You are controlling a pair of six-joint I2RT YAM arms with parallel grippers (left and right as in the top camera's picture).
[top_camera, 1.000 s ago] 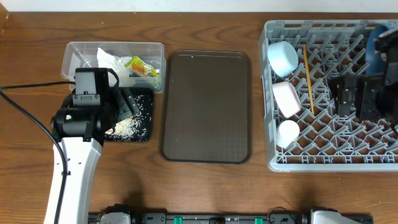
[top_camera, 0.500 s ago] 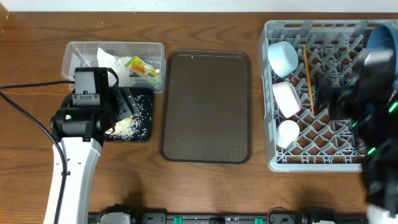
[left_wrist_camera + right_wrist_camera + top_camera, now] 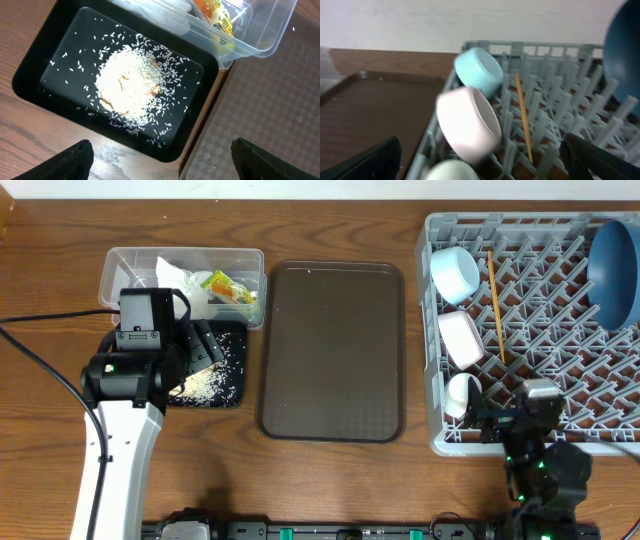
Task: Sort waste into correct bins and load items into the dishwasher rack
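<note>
The grey dishwasher rack holds a light blue bowl, a white bowl, a small white cup, one visible wooden chopstick and the dark blue dish. My right gripper is open and empty at the rack's front edge; its wrist view shows the bowls and the chopstick. My left gripper is open and empty above the black tray with rice grains. The clear tub holds tissue and the snack wrapper.
A large dark brown serving tray lies between the bins and the rack. The left arm's cable runs over the table at the left. The tub sits right against the black tray's far side.
My right arm has come down from over the rack's right side to beside the small white cup. The dark blue dish now stands uncovered in the rack. The left arm has not moved.
</note>
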